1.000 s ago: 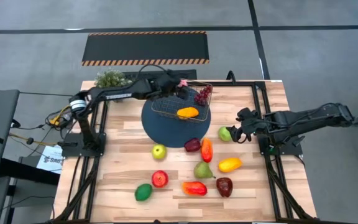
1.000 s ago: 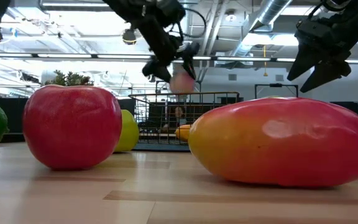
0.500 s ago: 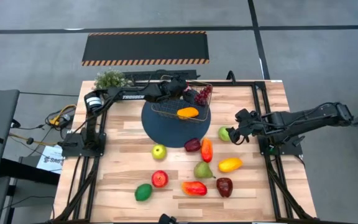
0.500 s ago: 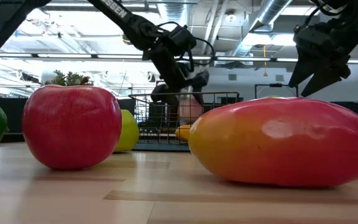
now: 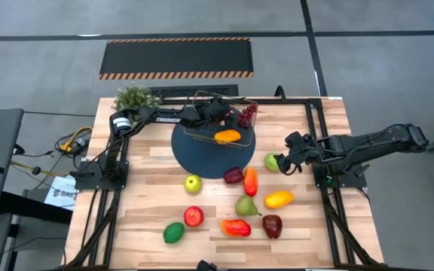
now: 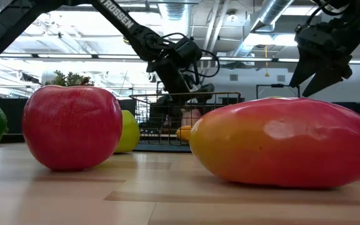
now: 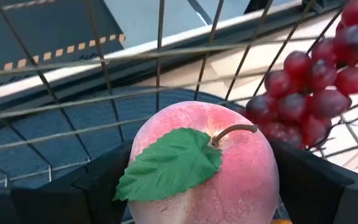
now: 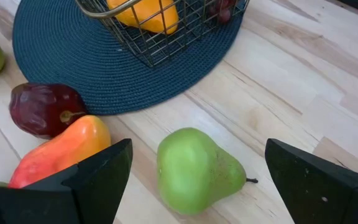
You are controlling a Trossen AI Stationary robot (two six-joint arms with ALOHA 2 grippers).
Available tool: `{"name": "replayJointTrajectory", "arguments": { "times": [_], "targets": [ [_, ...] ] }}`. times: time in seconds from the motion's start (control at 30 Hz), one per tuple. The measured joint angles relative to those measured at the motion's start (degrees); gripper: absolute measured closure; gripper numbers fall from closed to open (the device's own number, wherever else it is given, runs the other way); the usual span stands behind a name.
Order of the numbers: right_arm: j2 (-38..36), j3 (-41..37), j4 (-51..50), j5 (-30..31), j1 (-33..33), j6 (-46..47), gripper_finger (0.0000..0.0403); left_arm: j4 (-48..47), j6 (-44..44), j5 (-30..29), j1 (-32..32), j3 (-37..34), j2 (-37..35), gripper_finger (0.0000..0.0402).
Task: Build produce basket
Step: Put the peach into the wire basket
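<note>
The wire basket stands on the dark blue round mat at the far middle. It holds purple grapes and an orange fruit. My left gripper reaches down into the basket, shut on a pink peach with a green leaf, beside the grapes. My right gripper is open and well above a green pear lying on the table right of the mat. Its fingers hang above the pear without touching it. My left gripper pinches the peach by its two opposite sides between the two fingers. The fingers come slanting down from above, from the table's left. The peach sits stem up inside the basket; whether it rests on the basket floor I cannot tell.
Loose produce lies on the near half: a green apple, a red apple, a green fruit, a dark red fruit, an orange pepper, a pear, a mango. A potted plant stands far left.
My left gripper has gone toward the table's right edge and down, carrying the peach from above the basket's rim to inside the basket beside the grapes. It stays shut on the peach.
</note>
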Motion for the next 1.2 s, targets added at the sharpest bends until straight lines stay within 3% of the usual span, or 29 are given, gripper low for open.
{"name": "replayJointTrajectory", "arguments": {
  "times": [0.97, 1.2],
  "targets": [
    [0.00, 0.00, 0.01, -0.04, 0.00, 0.02, 0.0017, 1.86, 0.18, -1.28, -1.28, 0.33, 2.69, 0.0089],
    [0.00, 0.00, 0.02, -0.04, 0.00, 0.04, 0.0017, 2.15, -0.58, -0.95, -1.32, 0.33, 2.69, 0.0055]
  ]
}}
